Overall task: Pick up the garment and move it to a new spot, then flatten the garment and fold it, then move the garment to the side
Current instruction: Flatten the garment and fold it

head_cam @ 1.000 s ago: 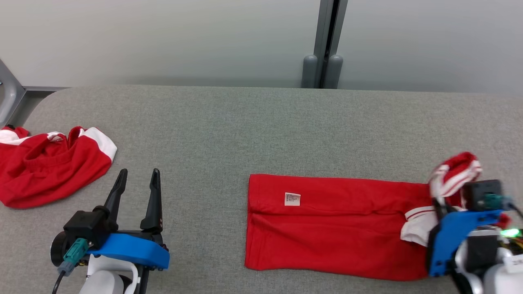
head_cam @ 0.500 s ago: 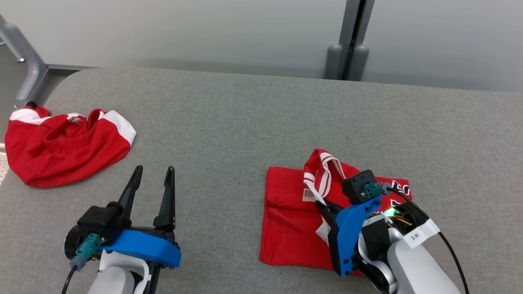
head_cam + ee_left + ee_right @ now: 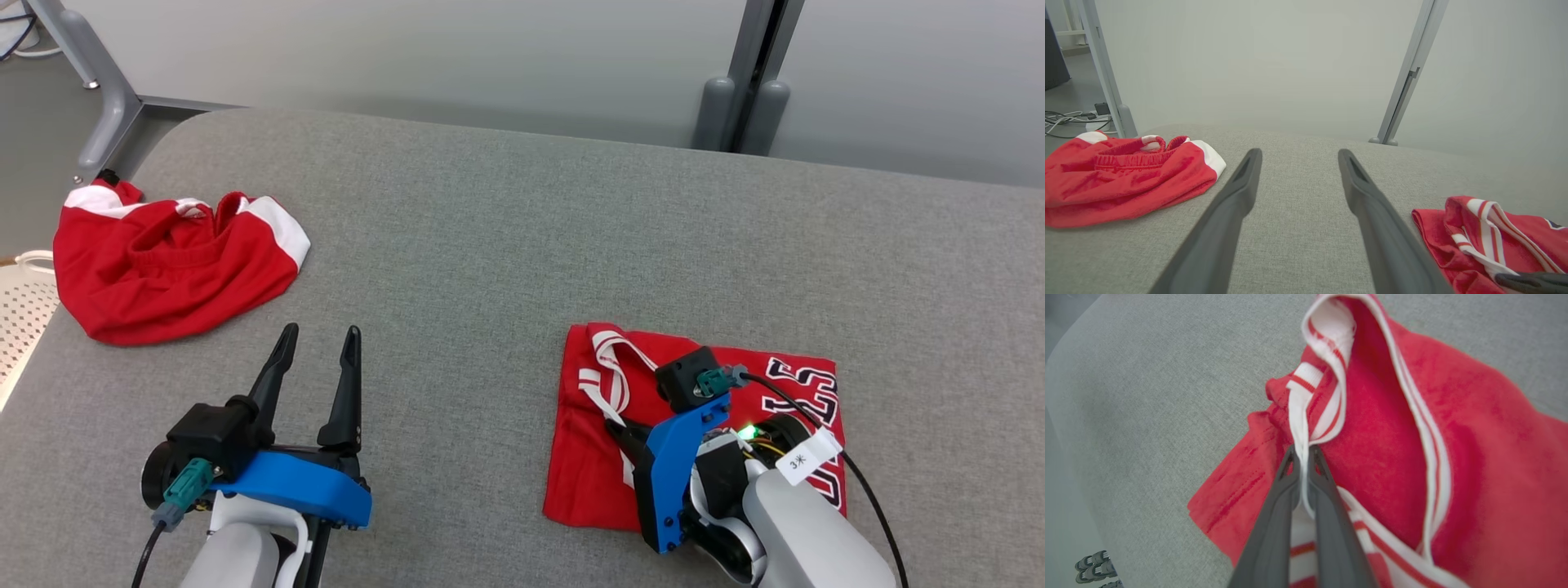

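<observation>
1. garment [image 3: 588, 482] sits at 4 o'clock on the table [image 3: 490, 229] in the head view; doubled over, number print [image 3: 804, 384] face up, striped trim [image 3: 1329, 326] bunched near its 10 o'clock corner
2. right gripper [image 3: 1302, 453]: fingers pressed together on a thin strip of the striped trim; nothing else in the pinch; gripping by the trim looks like a way to carry the top layer across without dragging the layer under it
3. in the head view its fingers point to about 10 o'clock, low over the cloth; my read: the fold end is being laid down and is not yet released
4. left gripper [image 3: 320, 333] at 7 o'clock; fingers spread wide, holding nothing, over bare table; probably parked clear so the fold has room
5. shorts [image 3: 171, 278] heaped at 10 o'clock, well apart from the garment; likely no part of this step
6. vs a second ago: the garment was a long flat strip running 9 to 3 o'clock, with the right gripper at its 3 o'clock end and the striped end lifted; that end is now carried over toward 9 o'clock, the strip is roughly halved and the print shows
7. vs half a second ago: the trim loop stood up past the far edge; now it lies lower on the cloth
8. the head camera has swung: the post [image 3: 739, 114] and the table edge moved in the picture, so the shorts' drift is camera, not cloth; the left gripper has the same wide pose throughout
</observation>
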